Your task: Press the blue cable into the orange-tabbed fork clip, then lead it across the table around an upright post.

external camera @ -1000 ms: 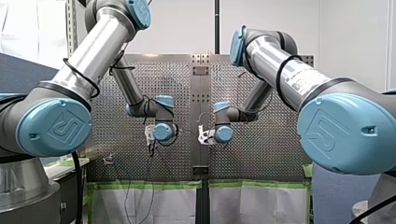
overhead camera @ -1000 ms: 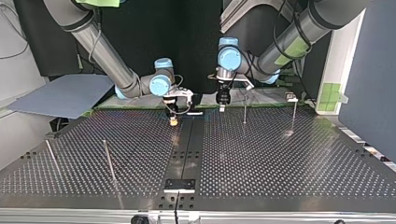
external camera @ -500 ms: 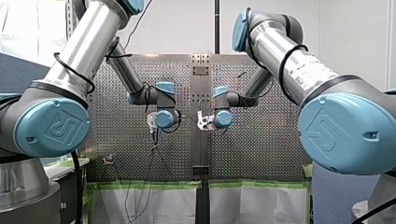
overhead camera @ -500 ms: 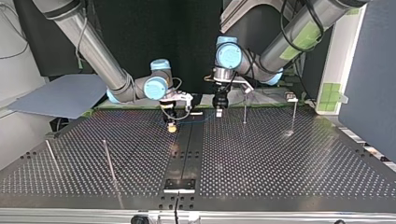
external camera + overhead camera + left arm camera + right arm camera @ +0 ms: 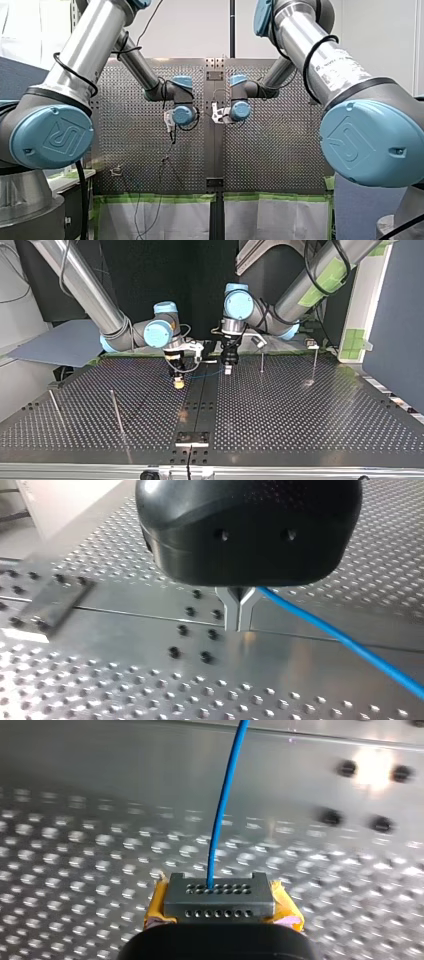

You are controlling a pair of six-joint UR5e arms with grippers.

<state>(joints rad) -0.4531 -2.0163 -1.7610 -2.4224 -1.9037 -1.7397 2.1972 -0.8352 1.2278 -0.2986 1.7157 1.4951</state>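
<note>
Blue cable (image 5: 350,645) hangs in the air between both arms, well above the desk (image 5: 300,430), over its middle strip on the arms' side. Your left jaws are clenched on it: metal fingers (image 5: 231,611) pinched together, cable running out beside them. Your right jaws grasp it too, yellow pads (image 5: 156,902) squeezed on either side. I can't pick out the orange-tabbed clip in any view, so by my read the cable is not in it yet.

Risks:
- Pull the arms apart too hard and the thin cable slips through one pair of jaws.
- Let it sag and it can catch the post (image 5: 261,361) beside the left jaws on the wrong side.
- Come down off-line and you miss the clip's slot.
</note>
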